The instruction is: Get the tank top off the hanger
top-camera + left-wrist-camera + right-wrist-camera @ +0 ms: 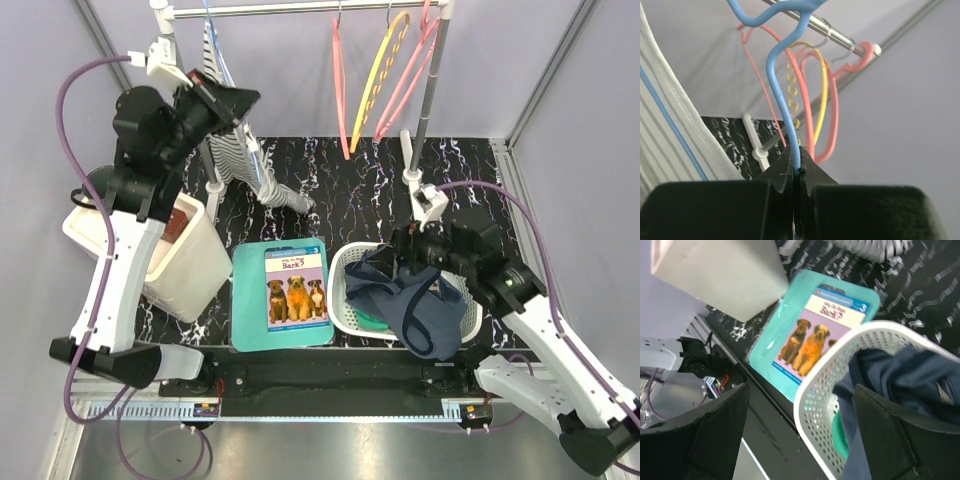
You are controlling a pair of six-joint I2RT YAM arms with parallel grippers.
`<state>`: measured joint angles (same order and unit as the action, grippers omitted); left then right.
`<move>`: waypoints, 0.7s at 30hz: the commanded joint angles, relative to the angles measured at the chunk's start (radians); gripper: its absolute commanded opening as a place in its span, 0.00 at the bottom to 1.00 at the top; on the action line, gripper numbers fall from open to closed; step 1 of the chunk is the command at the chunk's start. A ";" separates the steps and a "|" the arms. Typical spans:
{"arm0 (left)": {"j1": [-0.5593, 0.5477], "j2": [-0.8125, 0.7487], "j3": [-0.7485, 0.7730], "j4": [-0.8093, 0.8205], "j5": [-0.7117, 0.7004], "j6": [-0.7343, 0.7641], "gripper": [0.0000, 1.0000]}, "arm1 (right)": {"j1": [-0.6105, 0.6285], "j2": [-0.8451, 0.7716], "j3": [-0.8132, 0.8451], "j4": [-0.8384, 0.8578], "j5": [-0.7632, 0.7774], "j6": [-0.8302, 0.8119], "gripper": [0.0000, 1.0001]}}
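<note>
A grey-and-white striped tank top hangs on a blue wire hanger at the left end of the rail. My left gripper is raised beside it and shut on the hanger wire. In the left wrist view the blue hanger runs down into my closed left gripper, with the striped tank top at the left edge. My right gripper is open and empty over the white basket. In the right wrist view the right gripper stands wide over the basket's rim.
Navy clothing fills the basket and hangs over its front. A teal tray with a dog book lies left of it. A white bin stands at the left. Pink and yellow hangers hang on the rail's right part, near the rack post.
</note>
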<state>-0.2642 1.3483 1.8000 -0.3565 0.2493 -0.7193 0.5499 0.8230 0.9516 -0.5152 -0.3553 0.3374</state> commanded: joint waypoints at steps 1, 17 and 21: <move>0.002 -0.095 -0.100 0.117 0.215 -0.072 0.00 | 0.011 0.079 0.102 0.190 -0.216 -0.067 0.89; -0.001 -0.334 -0.410 0.205 0.361 -0.196 0.00 | 0.252 0.547 0.464 0.454 -0.277 -0.181 0.82; -0.001 -0.354 -0.433 0.206 0.366 -0.201 0.00 | 0.272 0.581 0.472 0.498 -0.341 -0.173 0.81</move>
<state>-0.2649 1.0214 1.3762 -0.2337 0.5583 -0.8989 0.7971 1.3926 1.3769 -0.1192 -0.6212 0.1822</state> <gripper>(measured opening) 0.027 0.808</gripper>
